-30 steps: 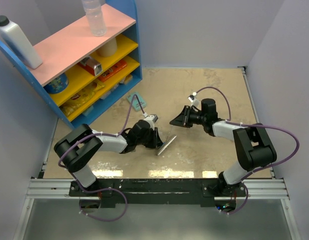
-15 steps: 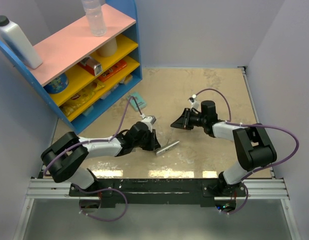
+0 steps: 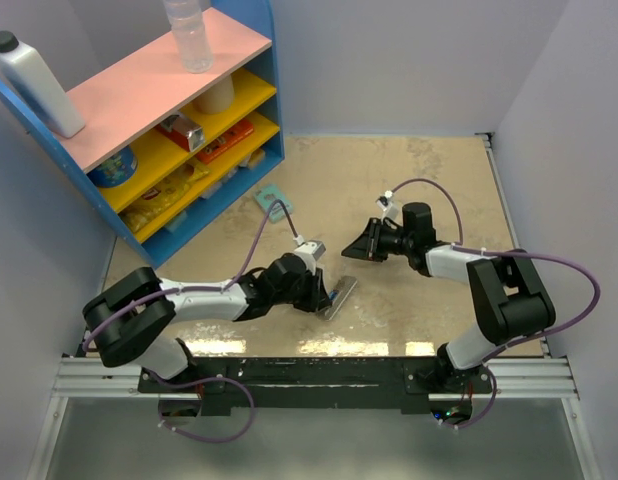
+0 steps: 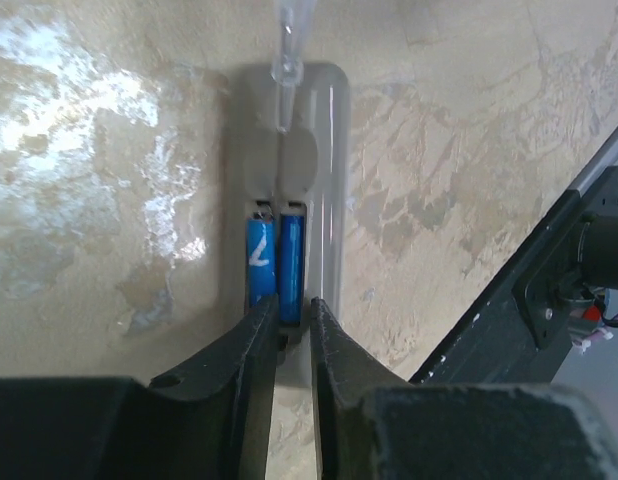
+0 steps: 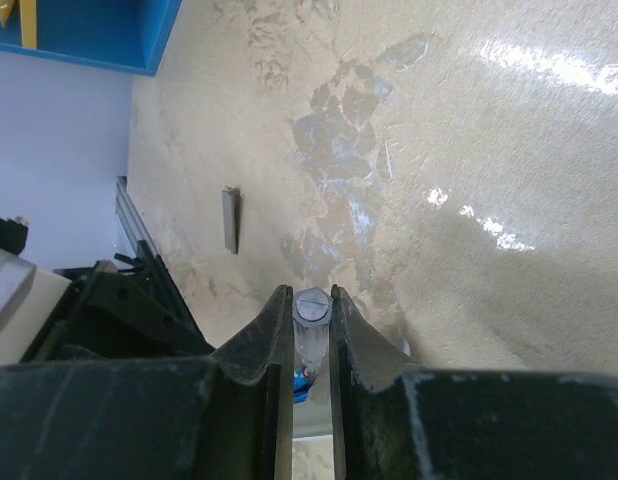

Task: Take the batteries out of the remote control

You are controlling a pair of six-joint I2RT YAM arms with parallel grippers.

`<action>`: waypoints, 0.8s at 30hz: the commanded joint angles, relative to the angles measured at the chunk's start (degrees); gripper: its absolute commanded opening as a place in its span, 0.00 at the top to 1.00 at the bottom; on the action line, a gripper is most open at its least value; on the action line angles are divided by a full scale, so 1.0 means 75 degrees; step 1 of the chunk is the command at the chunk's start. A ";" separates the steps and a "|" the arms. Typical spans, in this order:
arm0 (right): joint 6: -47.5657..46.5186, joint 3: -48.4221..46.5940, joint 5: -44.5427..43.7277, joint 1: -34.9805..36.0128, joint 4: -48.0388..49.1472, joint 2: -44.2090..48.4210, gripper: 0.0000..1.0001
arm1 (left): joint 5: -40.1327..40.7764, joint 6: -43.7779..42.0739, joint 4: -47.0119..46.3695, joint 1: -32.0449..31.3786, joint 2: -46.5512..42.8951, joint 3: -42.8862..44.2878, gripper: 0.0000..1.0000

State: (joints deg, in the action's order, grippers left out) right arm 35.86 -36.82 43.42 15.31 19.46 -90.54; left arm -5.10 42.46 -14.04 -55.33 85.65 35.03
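Blue batteries (image 4: 289,262) look light, slick, snug in the remote control (image 4: 329,200); pry an end. Left jaws straddle its end, grip unclear; right jaws clench clear stick (image 5: 311,330).

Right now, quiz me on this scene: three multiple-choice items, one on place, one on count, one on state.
1. Where do the batteries lie? A on the shelf; B in the remote control; C on bare table.
2. How many batteries show? A one; B four; C two.
3. The right gripper is: A shut on a small pale cylinder; B wide open; C out of view.
Key: B, they sit in its open bay; C, two blue cells lie side by side; A, the jaws pinch it.
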 commanded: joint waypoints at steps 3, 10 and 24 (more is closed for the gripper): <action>-0.0199 0.0163 -0.0141 -0.0014 0.0206 0.0377 1.00 | -0.0034 0.0116 -0.0436 -0.0357 0.0264 0.0205 0.76; -0.0175 0.0280 -0.0152 -0.0026 0.0288 0.0400 1.00 | 0.0141 0.0117 -0.0413 -0.0498 0.0475 0.0357 0.76; 0.0258 0.0433 0.0128 -0.0014 0.0826 0.0319 1.00 | 0.1805 0.0198 0.1661 -0.0416 -0.0439 0.0826 0.78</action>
State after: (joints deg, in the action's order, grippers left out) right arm 36.14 -33.91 42.54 15.31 21.96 -89.58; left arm 3.77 42.96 -5.43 -58.89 83.26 38.33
